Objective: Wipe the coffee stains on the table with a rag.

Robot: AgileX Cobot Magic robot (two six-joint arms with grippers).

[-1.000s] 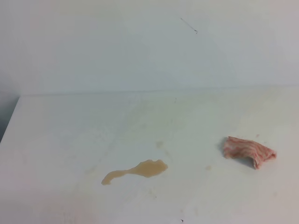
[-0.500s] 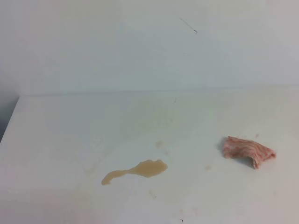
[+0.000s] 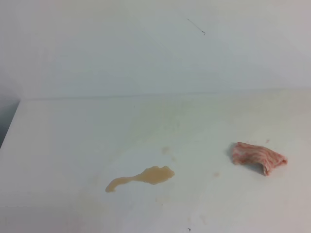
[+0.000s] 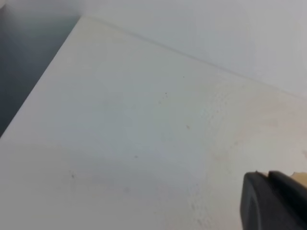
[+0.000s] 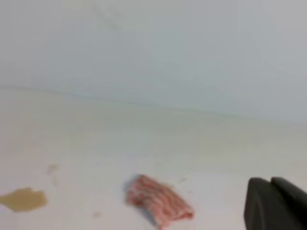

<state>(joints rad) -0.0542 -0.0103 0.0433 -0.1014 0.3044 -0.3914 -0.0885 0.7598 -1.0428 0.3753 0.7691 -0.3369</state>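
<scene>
Down near the middle of the table (image 3: pixel 73 131) lies the coffee stains' tan puddle (image 3: pixel 146 176), its thin tail curving left. Well apart to the right sits the crumpled pink striped rag (image 3: pixel 257 158), untouched. The right gripper (image 5: pixel 276 203) shows closed, holding nothing; the left gripper (image 4: pixel 273 201) looks shut and empty too.

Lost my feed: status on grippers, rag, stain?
Right gripper shut, empty, short of the rag. Left gripper looks shut, empty. Stain unwiped, rag lies apart to its right. Nothing between them.
</scene>
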